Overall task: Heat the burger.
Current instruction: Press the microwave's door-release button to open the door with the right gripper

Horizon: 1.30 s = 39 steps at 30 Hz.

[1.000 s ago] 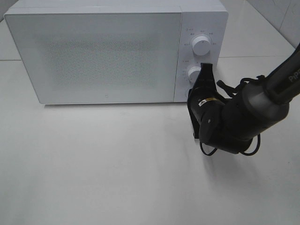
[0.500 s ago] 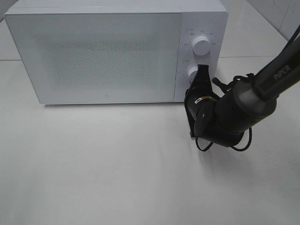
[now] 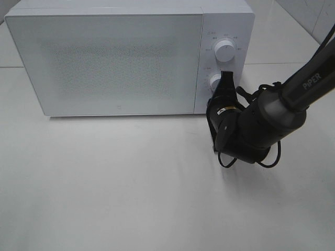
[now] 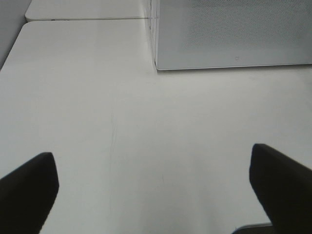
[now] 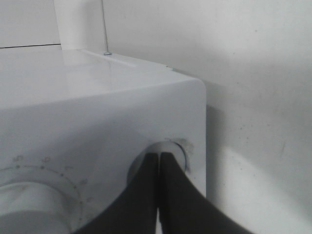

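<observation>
One black right gripper [image 3: 226, 76] clenched at, seemingly touching, white boxy microwave's [image 3: 115, 57] lower round knob [image 3: 213, 81]; left gripper [image 4: 152, 157] splayed over tabletop [image 4: 73, 97].

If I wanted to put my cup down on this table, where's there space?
The widest bare stretch of table runs in front of the microwave door to the near edge. Another bare strip lies off the microwave's left end. It is crowded by the control knobs, where the right gripper and its arm sit.

microwave [image 3: 115, 57]: 1 | dials [image 3: 224, 50]: 2 | pincers: 2, left pincer [image 4: 152, 161], right pincer [image 3: 226, 78]
</observation>
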### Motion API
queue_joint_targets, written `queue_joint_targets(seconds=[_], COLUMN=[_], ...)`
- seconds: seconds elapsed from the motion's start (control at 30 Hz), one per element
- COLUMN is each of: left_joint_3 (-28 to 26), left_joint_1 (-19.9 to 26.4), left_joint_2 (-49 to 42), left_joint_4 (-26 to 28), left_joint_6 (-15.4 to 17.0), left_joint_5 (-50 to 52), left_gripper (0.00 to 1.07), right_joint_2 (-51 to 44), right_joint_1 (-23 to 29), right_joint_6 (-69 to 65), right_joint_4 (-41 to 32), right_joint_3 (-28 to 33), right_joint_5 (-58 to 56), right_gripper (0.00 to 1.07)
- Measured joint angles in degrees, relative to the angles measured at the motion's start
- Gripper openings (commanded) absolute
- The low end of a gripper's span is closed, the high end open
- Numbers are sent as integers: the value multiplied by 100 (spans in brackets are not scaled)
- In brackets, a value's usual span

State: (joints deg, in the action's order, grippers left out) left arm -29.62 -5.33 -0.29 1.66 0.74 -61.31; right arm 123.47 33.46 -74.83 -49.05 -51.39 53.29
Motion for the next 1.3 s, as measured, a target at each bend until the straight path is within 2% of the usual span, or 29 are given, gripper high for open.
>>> queue_joint_targets(seconds=[0.57,1.3], left_joint_3=[0,0], left_joint_1=[0,0], left_joint_2=[0,0], left_joint_4=[0,0], left_joint_6=[0,0], left_joint_5=[0,0], left_gripper=[100,100], right_joint_2=[286,212], right_joint_1=[34,52], right_joint_6=[579,871], right_joint_4=[-544,-791], right_joint_3=[-504,-561], right_joint_5=[-11,-258], right_gripper=[0,0])
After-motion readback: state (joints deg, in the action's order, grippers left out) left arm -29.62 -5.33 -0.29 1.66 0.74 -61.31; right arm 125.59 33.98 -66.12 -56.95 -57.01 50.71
